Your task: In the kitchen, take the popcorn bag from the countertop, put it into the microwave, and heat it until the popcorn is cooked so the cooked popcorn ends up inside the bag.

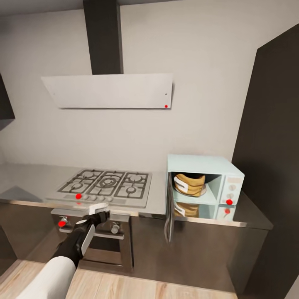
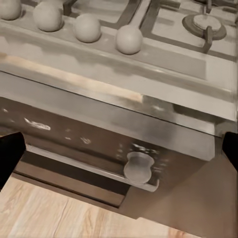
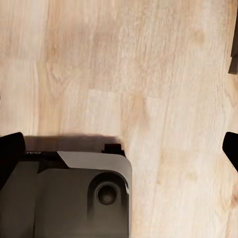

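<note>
Popcorn bag sits inside the microwave, upright on the pale turntable, orange-tan with its white label band facing out. The microwave stands at the right end of the countertop, hard against the tall dark cabinet on the far right. Its door hangs open, swung out toward me on the left side of the box, edge-on from the head view. A red light glows on the control panel at the right of the microwave front, and the glossy counter mirrors both the bag and the light below. Left of the microwave, the gas hob is set into the counter, with a row of pale knobs along its near edge. Above it hangs the slanted grey hood on the wall. My left gripper is raised in front of the oven under the hob, close to the counter edge; its dark fingertips sit wide apart at the edges of the wrist view, nothing between them, an oven knob ahead. My right gripper's fingertips likewise stand spread apart and empty, pointing down at the wood floor over part of my grey base.
</note>
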### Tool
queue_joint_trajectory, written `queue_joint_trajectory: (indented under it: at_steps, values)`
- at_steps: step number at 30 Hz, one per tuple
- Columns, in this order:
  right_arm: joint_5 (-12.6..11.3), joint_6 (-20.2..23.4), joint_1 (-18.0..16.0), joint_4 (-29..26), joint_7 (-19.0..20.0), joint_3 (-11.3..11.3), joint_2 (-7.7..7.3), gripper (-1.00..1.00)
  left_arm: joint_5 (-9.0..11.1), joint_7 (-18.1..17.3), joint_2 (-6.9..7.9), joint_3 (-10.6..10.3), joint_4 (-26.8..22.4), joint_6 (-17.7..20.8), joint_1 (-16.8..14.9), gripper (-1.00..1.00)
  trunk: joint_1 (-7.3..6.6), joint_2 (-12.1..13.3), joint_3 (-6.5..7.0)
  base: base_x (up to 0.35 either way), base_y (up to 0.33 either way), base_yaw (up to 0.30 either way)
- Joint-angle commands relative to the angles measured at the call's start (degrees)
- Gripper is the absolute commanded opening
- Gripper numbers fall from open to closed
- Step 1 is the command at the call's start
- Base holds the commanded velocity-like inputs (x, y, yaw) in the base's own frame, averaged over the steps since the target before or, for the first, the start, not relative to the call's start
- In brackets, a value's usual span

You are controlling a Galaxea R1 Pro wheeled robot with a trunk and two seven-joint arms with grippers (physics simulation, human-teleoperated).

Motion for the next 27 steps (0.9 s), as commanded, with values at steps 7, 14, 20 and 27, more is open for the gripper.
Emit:
queue_joint_trajectory:
  at_steps: [7,14,20,27]
  values:
    - [0.6,-0.5,-0.1,0.3,-0.3,-0.5,0.03,1.00,-0.1,0.1,-0.79,-5.8,-0.1,0.2,0.0,1.00,0.06,0.0,-0.02,0.200,0.000,-0.011]
    - [0.6,-0.5,-0.1,0.3,-0.3,-0.5,0.16,1.00,-0.1,-0.8,-3.18,-16.5,-0.2,0.4,0.0,1.00,0.06,0.0,-0.02,0.003,0.000,-0.217]
    - [0.6,-0.4,-0.1,0.3,-0.3,-0.5,0.48,1.00,0.0,-15.8,0.14,-17.0,-0.6,0.6,0.0,1.00,0.06,0.0,-0.02,0.000,0.000,-0.242]
    - [0.6,-0.4,-0.1,0.3,-0.3,-0.5,1.03,1.00,-0.1,-27.2,1.25,-17.1,-1.9,0.8,-0.2,1.00,0.06,0.0,-0.02,0.000,0.000,-0.233]
